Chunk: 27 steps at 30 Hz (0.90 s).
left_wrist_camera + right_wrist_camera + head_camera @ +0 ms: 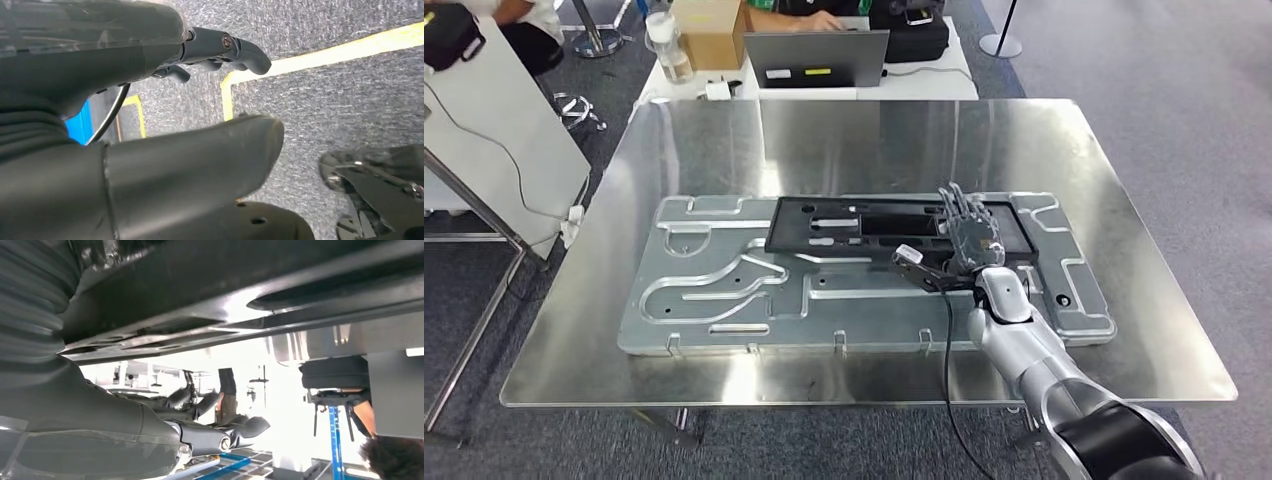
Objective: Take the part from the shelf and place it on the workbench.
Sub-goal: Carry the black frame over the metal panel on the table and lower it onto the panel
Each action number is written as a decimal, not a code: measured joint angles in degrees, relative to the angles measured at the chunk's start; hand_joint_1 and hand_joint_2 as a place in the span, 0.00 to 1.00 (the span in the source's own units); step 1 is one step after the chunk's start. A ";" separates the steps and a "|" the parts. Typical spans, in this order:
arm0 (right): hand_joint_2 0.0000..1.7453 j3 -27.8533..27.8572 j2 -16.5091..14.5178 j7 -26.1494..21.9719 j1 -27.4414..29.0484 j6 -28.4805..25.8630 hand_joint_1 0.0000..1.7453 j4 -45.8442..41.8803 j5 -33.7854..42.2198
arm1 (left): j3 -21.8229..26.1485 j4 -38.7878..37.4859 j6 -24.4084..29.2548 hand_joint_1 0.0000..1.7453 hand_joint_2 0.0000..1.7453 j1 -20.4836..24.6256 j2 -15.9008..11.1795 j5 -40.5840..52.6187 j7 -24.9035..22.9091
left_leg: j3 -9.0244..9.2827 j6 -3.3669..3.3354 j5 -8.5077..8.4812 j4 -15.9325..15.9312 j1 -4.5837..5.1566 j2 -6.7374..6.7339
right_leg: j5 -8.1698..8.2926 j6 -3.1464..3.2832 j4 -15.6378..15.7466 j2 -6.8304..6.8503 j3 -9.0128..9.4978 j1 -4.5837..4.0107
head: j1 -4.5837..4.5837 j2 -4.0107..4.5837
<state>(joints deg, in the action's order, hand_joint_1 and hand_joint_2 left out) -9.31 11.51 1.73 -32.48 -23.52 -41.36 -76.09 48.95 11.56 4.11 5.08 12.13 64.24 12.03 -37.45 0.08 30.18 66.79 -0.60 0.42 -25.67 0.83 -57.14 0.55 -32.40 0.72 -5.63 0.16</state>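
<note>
The black frame-shaped part [824, 225] lies flat on a silver machined plate [724, 290] on the steel workbench [824, 140]. My right hand [969, 235] is over the part's right end, fingers stretched forward and apart, gripping nothing. In the right wrist view the part's dark surface [250, 280] runs close along my right hand [200, 425], whose fingers stay straight. My left hand [150, 125] hangs over grey carpet, fingers loosely apart from the thumb and holding nothing.
Behind the workbench stands a white table with a laptop [816, 58], a cardboard box [709, 30] and a bottle [669, 45]; a person sits there. A white panel [494, 120] stands at the left. Yellow tape [325, 52] marks the floor.
</note>
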 joint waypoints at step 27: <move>1.00 0.49 -3.07 -0.16 2.18 -2.92 0.00 -3.36 -4.32 | 0.81 -0.02 -0.75 0.00 0.00 0.06 -0.01 -1.59 0.82 | 4.32 -0.66 -4.81 -8.33 -0.23 -0.10 | -0.20 -1.11 -1.02 -0.53 -0.37 -0.31 | -0.07 -0.01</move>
<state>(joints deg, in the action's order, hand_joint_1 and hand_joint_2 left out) -8.82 8.44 1.57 -30.30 -26.44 -44.72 -80.41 49.77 11.54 3.36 5.14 12.11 62.65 12.85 -33.13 -0.58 25.37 58.46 -0.83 0.33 -25.86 -0.28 -58.16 0.02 -32.77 0.42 -5.70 0.16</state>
